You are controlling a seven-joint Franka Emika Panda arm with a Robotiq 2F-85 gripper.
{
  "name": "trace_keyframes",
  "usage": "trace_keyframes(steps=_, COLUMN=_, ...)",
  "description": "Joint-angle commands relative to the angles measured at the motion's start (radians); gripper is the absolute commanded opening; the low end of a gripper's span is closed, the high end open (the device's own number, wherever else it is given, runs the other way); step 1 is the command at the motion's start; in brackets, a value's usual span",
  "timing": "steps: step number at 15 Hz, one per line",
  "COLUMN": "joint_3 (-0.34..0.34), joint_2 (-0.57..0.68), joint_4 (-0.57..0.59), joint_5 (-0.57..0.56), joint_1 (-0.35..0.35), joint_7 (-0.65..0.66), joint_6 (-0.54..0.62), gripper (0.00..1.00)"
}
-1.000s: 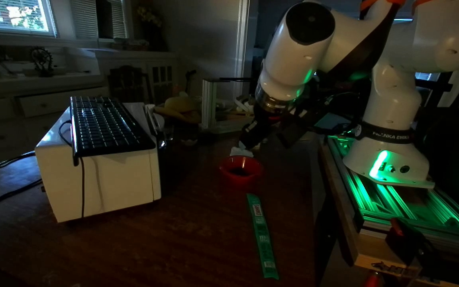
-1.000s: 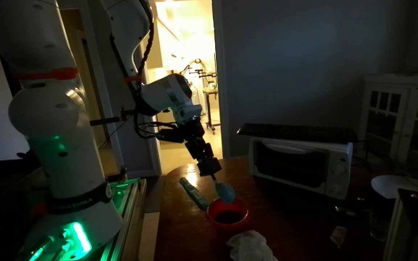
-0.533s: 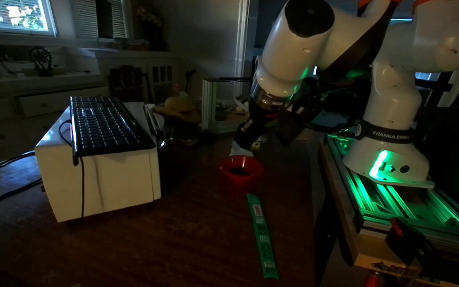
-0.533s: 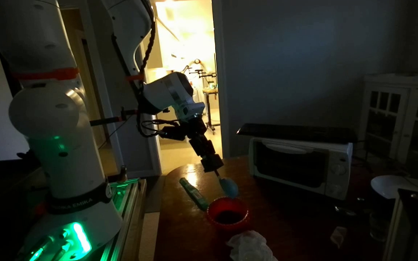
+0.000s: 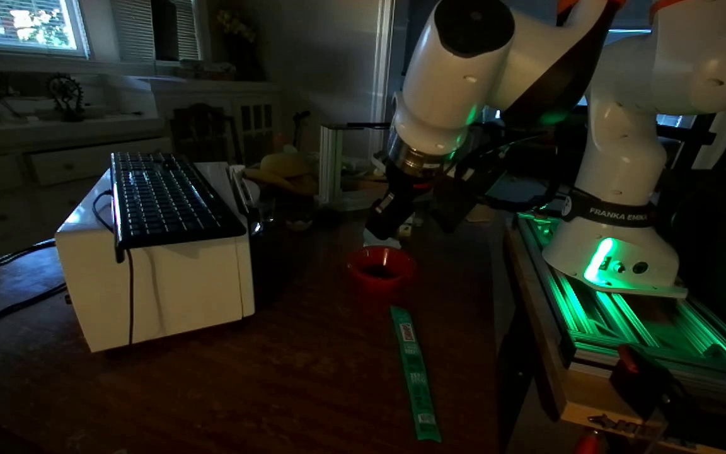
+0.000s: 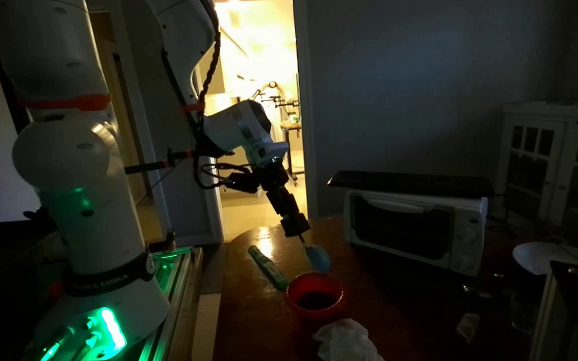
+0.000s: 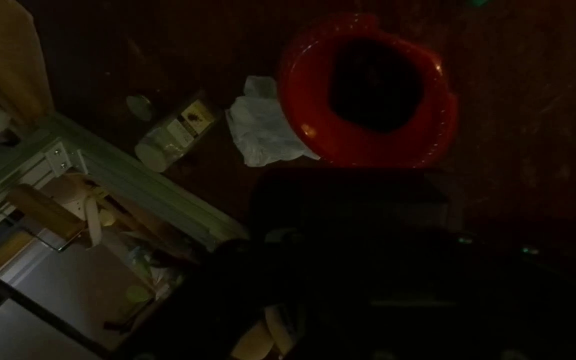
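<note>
One blue spoon (image 6: 318, 258) hangs below the claw (image 6: 298, 232) in an exterior view, and the claw looks drawn tight on the handle, though it is too dark to show any gap. Lower than the claw sits the red bowl (image 6: 315, 302), the spoon's head showing just over its rim (whether directly above it, the angle does not tell). Also beneath the claw, a green packet (image 6: 267, 267) lies just beside the bowl, and a crumpled white wrap (image 6: 347, 341) lies across the bowl from it. Off to the claw's side stands a toaster oven (image 6: 399, 230). In an exterior view a keyboard (image 5: 167, 198) rests on the oven, well apart from the claw; the pale patch right under the claw may be spoon or wrap. In the wrist view the bowl opens straight ahead of the claw, its middle too dark to read, with a labelled jar (image 7: 180, 132) farther off, past the wrap; the spoon does not show. As I judge it, picking up the spoon is done; letting it go is not.
</note>
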Motion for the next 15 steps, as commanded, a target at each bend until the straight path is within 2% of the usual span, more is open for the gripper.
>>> trace_keyframes(steps=1, joint_3=0.01, joint_2=0.051, joint_4=0.047, joint_5=-0.001, joint_1=0.018, joint_7=-0.004, joint_6=-0.159, gripper=0.22)
trace_keyframes(steps=2, joint_3=-0.019, joint_2=0.01, joint_4=0.004, joint_5=0.064, joint_1=-0.012, joint_7=-0.066, joint_6=0.099, gripper=0.22)
trace_keyframes(steps=3, joint_3=-0.009, joint_2=0.024, joint_4=0.024, joint_5=0.032, joint_1=0.002, joint_7=-0.028, joint_6=0.027, gripper=0.22)
trace_keyframes(steps=4, joint_3=0.002, joint_2=0.064, joint_4=0.056, joint_5=-0.005, joint_1=0.018, joint_7=-0.015, joint_6=-0.149, gripper=0.22)
trace_keyframes(steps=5, joint_3=-0.026, joint_2=0.02, joint_4=0.015, joint_5=0.074, joint_1=-0.016, joint_7=-0.076, joint_6=0.105, gripper=0.22)
trace_keyframes(steps=6, joint_3=-0.02, joint_2=0.038, joint_4=0.031, joint_5=0.039, joint_1=-0.006, joint_7=-0.037, joint_6=0.066, gripper=0.22)
trace_keyframes(steps=7, joint_3=-0.008, joint_2=0.078, joint_4=0.066, joint_5=0.007, joint_1=0.014, joint_7=-0.032, joint_6=-0.127, gripper=0.22)
trace_keyframes(steps=8, joint_3=-0.025, joint_2=0.051, joint_4=0.038, joint_5=0.068, joint_1=-0.009, joint_7=-0.066, joint_6=0.063, gripper=0.22)
trace_keyframes(steps=9, joint_3=-0.03, joint_2=0.037, joint_4=0.027, joint_5=0.073, joint_1=-0.016, joint_7=-0.068, joint_6=0.142, gripper=0.22)
trace_keyframes(steps=10, joint_3=-0.018, joint_2=0.08, joint_4=0.068, joint_5=0.002, joint_1=0.012, joint_7=-0.027, joint_6=-0.106, gripper=0.22)
trace_keyframes(steps=11, joint_3=-0.032, joint_2=0.061, joint_4=0.044, joint_5=0.06, joint_1=-0.01, joint_7=-0.049, joint_6=0.051, gripper=0.22)
trace_keyframes(steps=12, joint_3=-0.018, joint_2=0.082, joint_4=0.073, joint_5=-0.03, joint_1=0.018, joint_7=0.002, joint_6=-0.135, gripper=0.22)
trace_keyframes(steps=13, joint_3=-0.023, joint_2=0.089, joint_4=0.075, joint_5=-0.029, joint_1=0.014, joint_7=-0.019, joint_6=-0.175, gripper=0.22)
trace_keyframes(steps=14, joint_3=-0.041, joint_2=0.044, joint_4=0.035, joint_5=0.052, joint_1=-0.022, joint_7=-0.067, joint_6=0.053, gripper=0.22)
trace_keyframes(steps=15, joint_3=-0.019, joint_2=0.09, joint_4=0.083, joint_5=-0.045, joint_1=0.022, joint_7=-0.004, joint_6=-0.223, gripper=0.22)
